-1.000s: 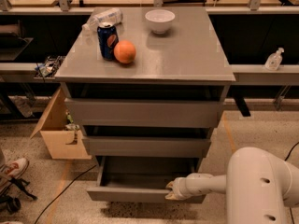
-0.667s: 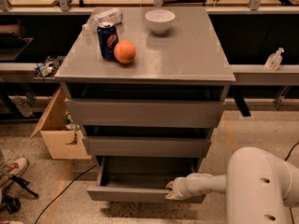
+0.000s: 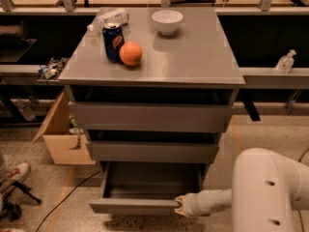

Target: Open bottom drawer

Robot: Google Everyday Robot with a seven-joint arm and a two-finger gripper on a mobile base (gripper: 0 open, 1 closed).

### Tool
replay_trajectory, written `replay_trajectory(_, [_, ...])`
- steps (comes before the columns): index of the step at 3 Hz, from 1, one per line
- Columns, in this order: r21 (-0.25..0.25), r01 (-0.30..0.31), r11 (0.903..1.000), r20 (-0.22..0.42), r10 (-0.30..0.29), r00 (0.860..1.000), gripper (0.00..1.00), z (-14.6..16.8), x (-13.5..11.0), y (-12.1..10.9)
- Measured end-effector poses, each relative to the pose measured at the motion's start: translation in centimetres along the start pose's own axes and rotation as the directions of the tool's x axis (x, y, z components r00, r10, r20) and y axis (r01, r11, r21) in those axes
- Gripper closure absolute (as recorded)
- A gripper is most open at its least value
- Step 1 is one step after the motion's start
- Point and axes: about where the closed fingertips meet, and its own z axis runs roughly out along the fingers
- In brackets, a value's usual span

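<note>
The bottom drawer (image 3: 137,206) of the grey cabinet stands pulled out toward me, its shallow grey box open to view and empty. My gripper (image 3: 180,206) is at the right end of the drawer's front, at its top edge, on the end of my white arm (image 3: 217,200) that reaches in from the lower right. The middle drawer (image 3: 152,151) and the top drawer (image 3: 149,116) are above it and stand closed.
On the cabinet top (image 3: 203,57) are a blue can (image 3: 113,41), an orange (image 3: 130,53), a white bowl (image 3: 167,21) and a plastic bottle (image 3: 108,19). An open cardboard box (image 3: 60,138) stands on the floor at the left. A shoe (image 3: 14,173) and a cable (image 3: 72,192) lie lower left.
</note>
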Motion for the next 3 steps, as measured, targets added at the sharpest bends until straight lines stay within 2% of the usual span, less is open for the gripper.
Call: replay_trajectory(3, [0.0,0.0,1.0,0.0,0.0,1.0,1.0,-0.26,-0.12,-0.04])
